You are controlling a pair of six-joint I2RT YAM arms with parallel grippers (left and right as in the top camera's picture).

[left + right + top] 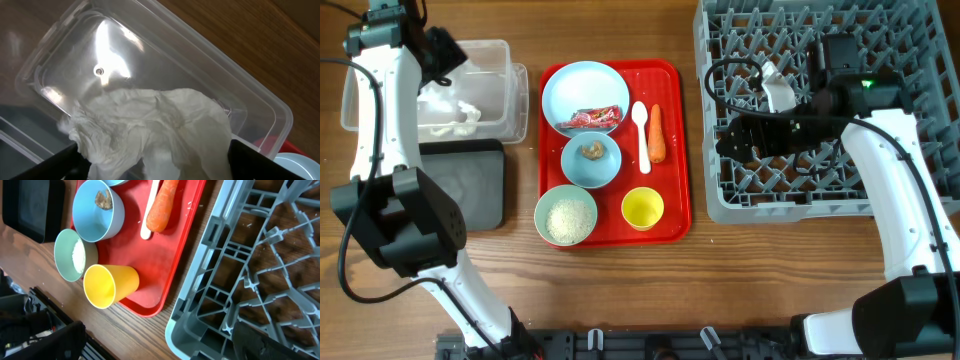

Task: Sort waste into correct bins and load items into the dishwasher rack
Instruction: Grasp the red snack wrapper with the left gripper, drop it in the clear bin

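Note:
My left gripper [442, 52] hangs over the clear tub [512, 75]. In the left wrist view its fingers [152, 162] are partly open, with white tissue [150, 120] between them, lying in the tub [150, 45]. The tissue also shows in the overhead view [455, 115]. The pale blue plate [582, 92] holds the red-and-white wrapper [596, 118]. The blue bowl [590, 162] holds a brown lump [103, 199]. The green bowl [565, 217] holds rice. The yellow cup [642, 208], spoon [641, 135] and carrot [657, 133] lie beside them. My right gripper [728, 140] is open and empty over the left edge of the grey rack [820, 195].
All the dishes sit on the flat red tray [672, 170] at the middle of the table. The black tray [470, 190] lies in front of the clear tub. In the right wrist view the rack corner [200, 325] sits right of the red tray [150, 265].

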